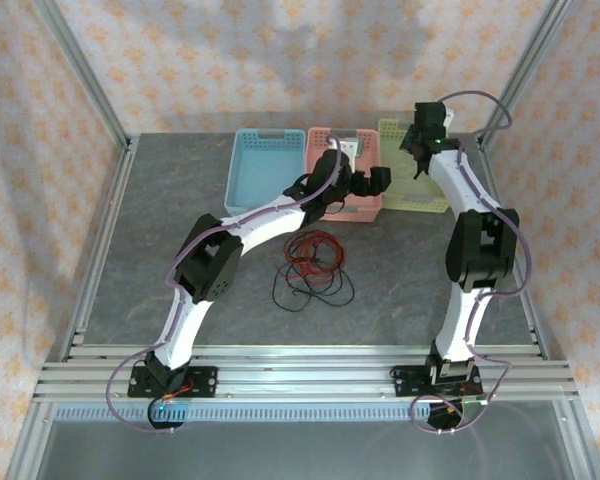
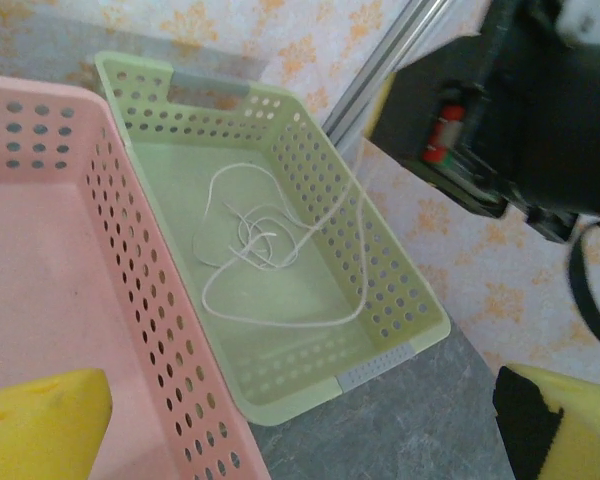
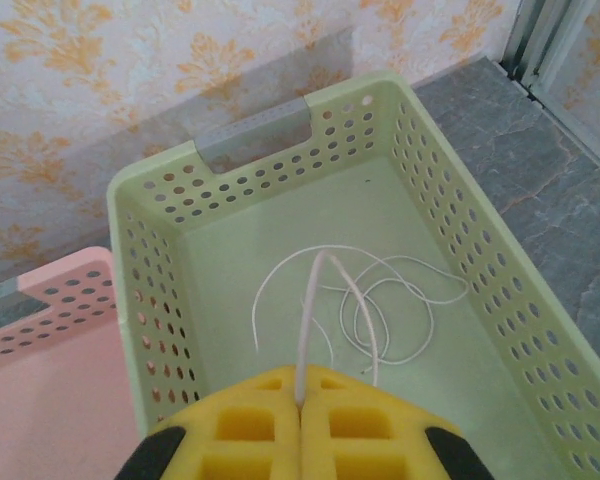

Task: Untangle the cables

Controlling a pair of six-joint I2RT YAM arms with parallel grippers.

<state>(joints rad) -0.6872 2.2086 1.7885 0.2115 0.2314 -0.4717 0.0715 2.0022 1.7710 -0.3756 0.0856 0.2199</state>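
A grey stone-patterned table [image 1: 180,200] is carrying everything. Three perforated plastic baskets are sitting in a row at its far edge: a rectangular light-blue basket [image 1: 265,175], a rectangular pink basket [image 2: 40,250] and a rectangular pale-green basket [image 3: 480,260]. The pink one is standing just beside the green one, long wall to long wall. The white left arm [image 1: 260,225] is stretching diagonally across the table toward the pink basket, while the white right arm [image 1: 470,250] is rising and bending over the green one.

A tangle is lying near the middle of the table, in front of the pink basket. In it a thin red wire [image 1: 315,245] is bunching in tight loops and a thin black-brown wire [image 1: 305,292] is spreading in wider loops toward the arms' bases. The two seem to be crossing each other, though from overhead the strands are too fine to be sure. Well apart from them, a thin whitish wire [image 2: 265,240] is lying coiled on the floor of the green basket, with one strand rising out of the coil.

The left gripper [image 2: 305,425] is hanging over the right side of the pink basket, by the green one — its yellow foam pads are spread wide with nothing between them. The right gripper [image 3: 300,395] is hovering above the green basket, its yellow pads pressed together and pinching the rising whitish strand.
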